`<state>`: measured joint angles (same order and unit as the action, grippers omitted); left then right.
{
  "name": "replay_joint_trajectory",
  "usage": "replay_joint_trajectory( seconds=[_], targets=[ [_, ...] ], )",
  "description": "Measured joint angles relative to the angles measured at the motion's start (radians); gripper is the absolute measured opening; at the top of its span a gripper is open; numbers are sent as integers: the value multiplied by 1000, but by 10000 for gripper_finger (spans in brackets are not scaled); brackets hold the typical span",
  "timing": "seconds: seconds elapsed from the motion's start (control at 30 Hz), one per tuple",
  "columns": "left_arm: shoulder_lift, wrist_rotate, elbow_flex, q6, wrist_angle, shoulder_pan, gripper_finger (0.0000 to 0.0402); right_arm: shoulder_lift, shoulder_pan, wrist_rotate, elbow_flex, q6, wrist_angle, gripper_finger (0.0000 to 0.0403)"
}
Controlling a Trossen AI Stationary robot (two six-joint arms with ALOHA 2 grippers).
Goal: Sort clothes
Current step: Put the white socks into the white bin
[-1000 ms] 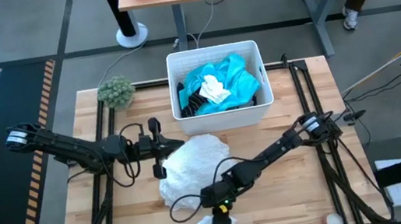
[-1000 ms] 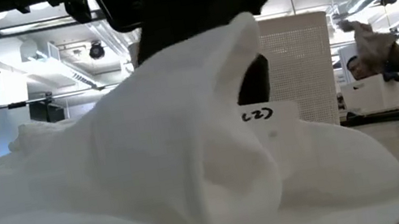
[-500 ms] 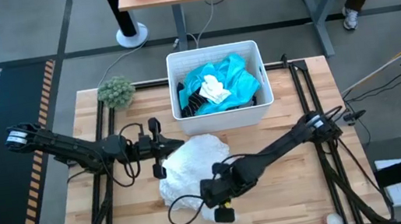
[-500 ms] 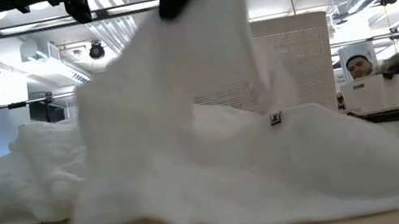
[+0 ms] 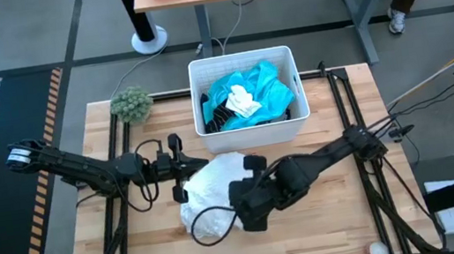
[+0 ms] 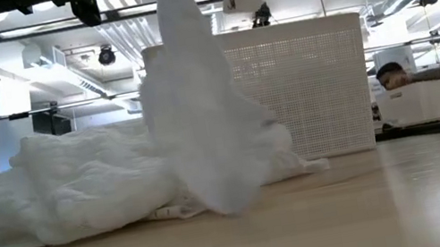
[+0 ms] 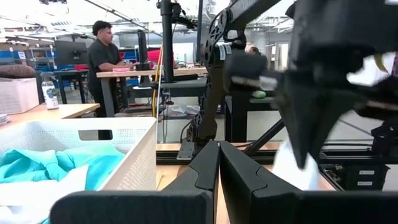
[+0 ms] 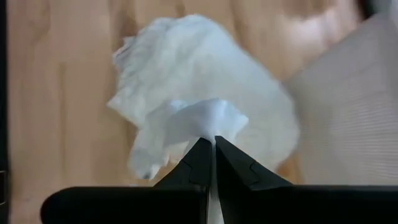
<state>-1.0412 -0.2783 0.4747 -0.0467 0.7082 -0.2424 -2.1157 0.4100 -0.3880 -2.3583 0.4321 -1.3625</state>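
Note:
A small white cloth [image 6: 198, 100] hangs from my right gripper [image 5: 242, 220], which is shut on it above the near edge of a crumpled white garment [image 5: 213, 184] lying on the table. The white bin [image 5: 294, 123] behind holds turquoise [image 5: 268, 90], white and dark clothes. My left gripper [image 5: 182, 163] is shut on nothing, level, just left of the white garment [image 6: 77, 185]. My right gripper pinches the small cloth's bunched top [image 8: 210, 123] between its two fingers [image 8: 198, 158], slanting down from the table's right. The cloth hangs slack in a long strip below the fingers. Whether its lower end [image 6: 229, 202] touches the table I cannot tell.
A fuzzy green ball [image 5: 132, 104] sits at the table's far left corner. A small pale ball [image 5: 376, 250] lies at the near right edge. Bare wood lies near and right of the garment. A person [image 7: 106, 59] stands at a desk beyond the table.
My right gripper has risen from the table's near edge and gone toward the white garment, tipping steeply downward as it rose. The small white cloth has come off the table with it and now hangs stretched out below the fingers.

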Motion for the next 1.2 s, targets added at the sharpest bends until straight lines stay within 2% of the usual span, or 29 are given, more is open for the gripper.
replay_joint_trajectory(
  seconds=[0.2,0.5,0.77,1.0,1.1,1.2],
  targets=[
    [0,0,0,1,-4,0,0,90,-4,-59,9,-7,-5,0],
    [0,0,0,2,-5,0,0,261,-11,-292,7,-90,30,0],
    [0,0,0,4,-2,0,0,394,-42,-650,7,-282,208,0],
    [0,0,0,-12,7,0,0,455,-151,-670,7,-484,380,0],
    [0,0,0,-12,7,0,0,463,-227,-653,7,-499,379,0],
    [0,0,0,-11,7,0,0,462,-313,-592,7,-496,371,0]
  ],
)
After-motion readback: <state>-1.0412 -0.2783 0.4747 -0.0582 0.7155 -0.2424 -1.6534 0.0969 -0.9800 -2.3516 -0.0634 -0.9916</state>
